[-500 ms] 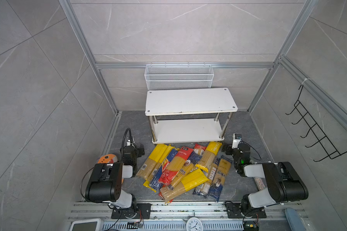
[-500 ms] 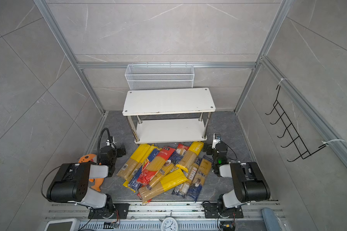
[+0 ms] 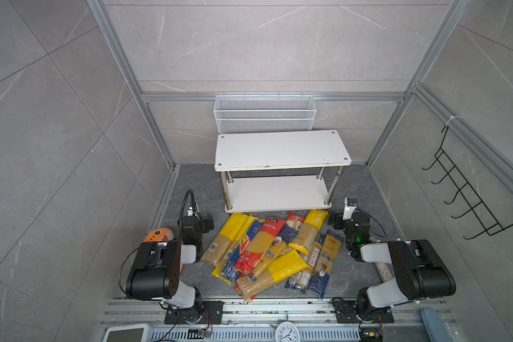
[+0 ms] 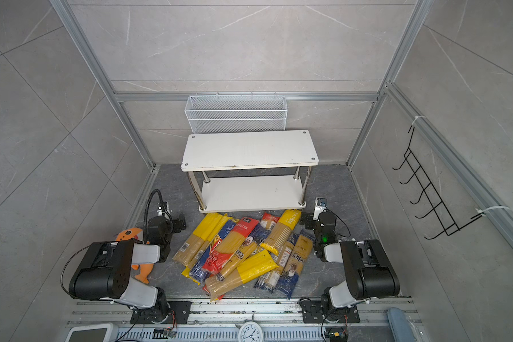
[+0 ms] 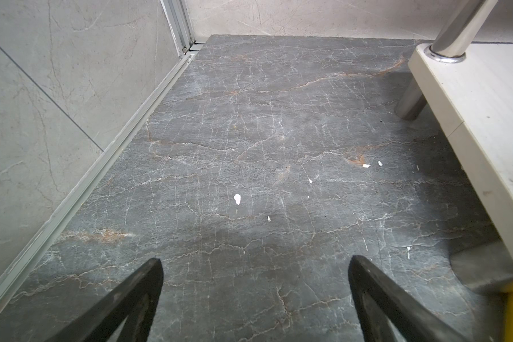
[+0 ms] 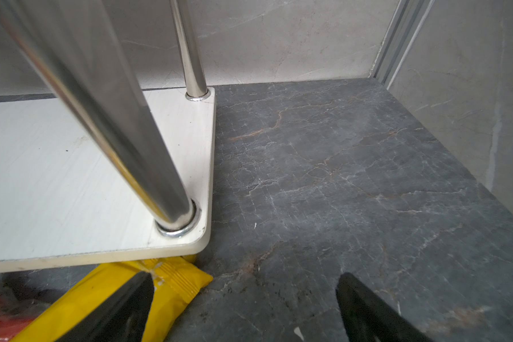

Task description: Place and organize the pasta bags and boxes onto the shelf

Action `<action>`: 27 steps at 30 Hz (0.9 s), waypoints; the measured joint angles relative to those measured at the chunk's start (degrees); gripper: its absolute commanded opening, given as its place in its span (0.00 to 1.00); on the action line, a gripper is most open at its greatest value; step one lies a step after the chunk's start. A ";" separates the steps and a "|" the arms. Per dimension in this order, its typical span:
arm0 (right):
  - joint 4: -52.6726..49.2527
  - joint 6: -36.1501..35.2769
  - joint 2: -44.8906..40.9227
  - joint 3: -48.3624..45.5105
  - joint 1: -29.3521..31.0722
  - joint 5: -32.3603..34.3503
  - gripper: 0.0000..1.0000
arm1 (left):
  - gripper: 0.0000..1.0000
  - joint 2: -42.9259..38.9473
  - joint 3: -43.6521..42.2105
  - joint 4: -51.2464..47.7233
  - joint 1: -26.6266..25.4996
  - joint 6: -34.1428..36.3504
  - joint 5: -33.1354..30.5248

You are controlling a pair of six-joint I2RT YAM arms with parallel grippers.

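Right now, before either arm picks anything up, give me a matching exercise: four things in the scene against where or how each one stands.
Things:
1. shelf
2. pasta packets
3. wire mesh basket
4. plush toy

Place or state:
a. orange, half hidden
b. heaped on the floor
c. on the back wall
d. both boards bare

Pairs: 1-d, 2-b, 3-c, 4-a.

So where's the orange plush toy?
In both top views the orange plush toy lies far left, partly under the left arm, clear of the pasta packets.
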 measured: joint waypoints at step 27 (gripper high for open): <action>-0.11 0.04 -0.02 0.04 0.00 2.03 1.00 | 1.00 0.00 0.31 -0.59 0.70 -0.02 1.44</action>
